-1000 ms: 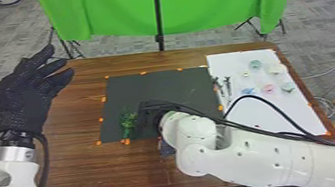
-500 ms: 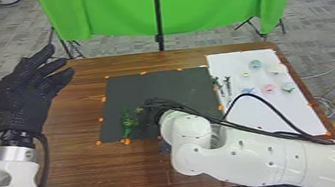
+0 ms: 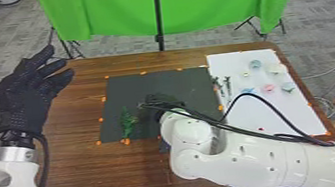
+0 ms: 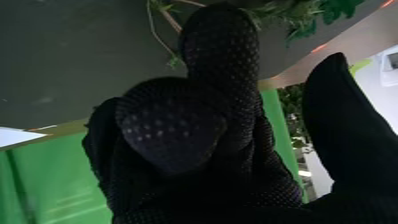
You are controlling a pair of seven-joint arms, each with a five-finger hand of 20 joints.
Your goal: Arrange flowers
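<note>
The dark mat (image 3: 141,86) lies on the brown table (image 3: 79,173); a green sprig (image 3: 128,122) rests on the mat's near left part; the right hand (image 3: 168,101) is at the mat's middle; left of the mat is the left hand (image 3: 28,91), fingers relaxed; right of the mat, a white sheet (image 3: 282,117) bears stems (image 3: 227,83) and, farther from the mat, pastel flower heads (image 3: 268,88); beyond the mat hangs green cloth (image 3: 110,12).

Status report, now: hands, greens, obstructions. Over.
Left hand open, raised at table's left. Right hand over dark mat, grip unclear. Greens on mat's left part. Arm cables over white sheet.
</note>
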